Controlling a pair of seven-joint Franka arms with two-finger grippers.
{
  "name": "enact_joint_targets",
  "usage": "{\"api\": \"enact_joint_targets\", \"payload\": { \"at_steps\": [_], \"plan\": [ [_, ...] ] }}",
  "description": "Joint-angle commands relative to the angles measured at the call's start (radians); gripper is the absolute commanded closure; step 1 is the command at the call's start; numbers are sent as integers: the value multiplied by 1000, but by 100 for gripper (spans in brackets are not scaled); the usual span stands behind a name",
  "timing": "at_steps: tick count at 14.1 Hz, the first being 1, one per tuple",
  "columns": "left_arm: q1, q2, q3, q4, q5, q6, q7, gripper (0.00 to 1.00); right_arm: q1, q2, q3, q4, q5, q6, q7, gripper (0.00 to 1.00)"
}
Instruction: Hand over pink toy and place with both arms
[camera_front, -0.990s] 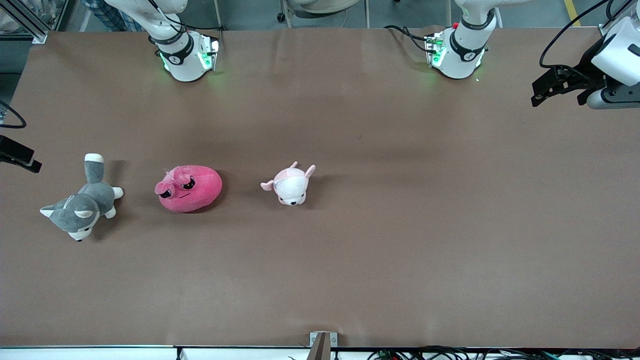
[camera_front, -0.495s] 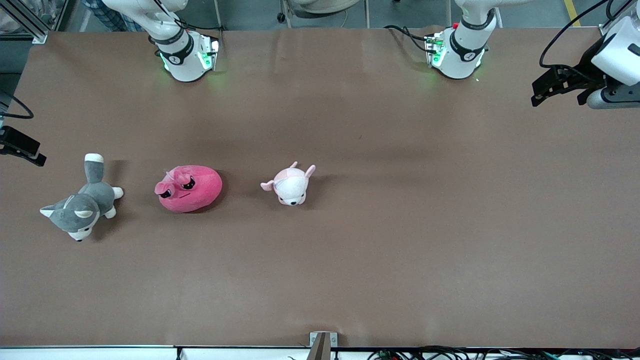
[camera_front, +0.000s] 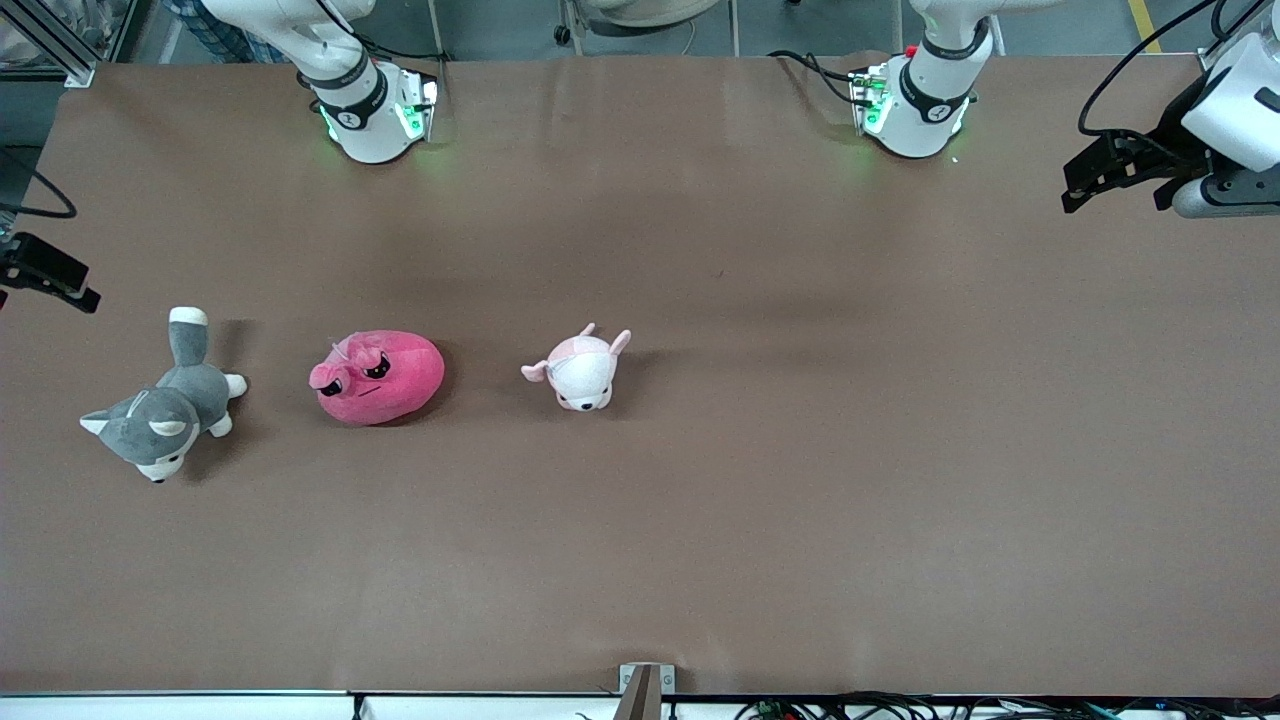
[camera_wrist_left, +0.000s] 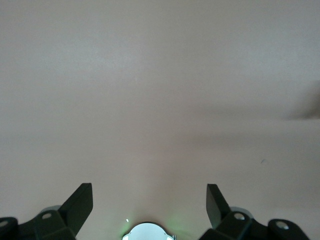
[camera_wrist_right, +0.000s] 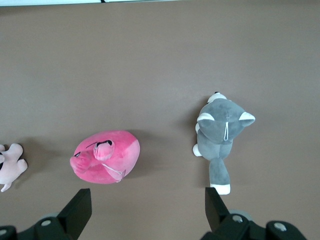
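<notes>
Arms, fingers and one plush cut by the picture edges

In the front view the two large white robot arms (camera_front: 350, 95) run out past the top edge, so only their bases and lower links show; the black right gripper (camera_front: 45, 272) is clipped by the edge at the right arm's end of the brown table (camera_front: 800, 450), and the black left gripper (camera_front: 1110, 170) is partly covered by its own white wrist. Each wrist view shows just the tips of its black fingers (camera_wrist_right: 80, 210), the rest cut off. In the right wrist view the small pale pink-and-white animal plush (camera_wrist_right: 10, 167) is half out of picture.
</notes>
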Motion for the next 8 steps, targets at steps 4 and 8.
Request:
{"api": "enact_joint_targets", "payload": {
  "at_steps": [4,8],
  "plan": [
    [7,-27,-4,-10,-12,-14,10,0,29,-71,-7,-94,-14,37,55,0],
    [8,-16,6,7,-13,-14,13,0,30,-68,-7,-93,-23,42,56,0]
  ]
}}
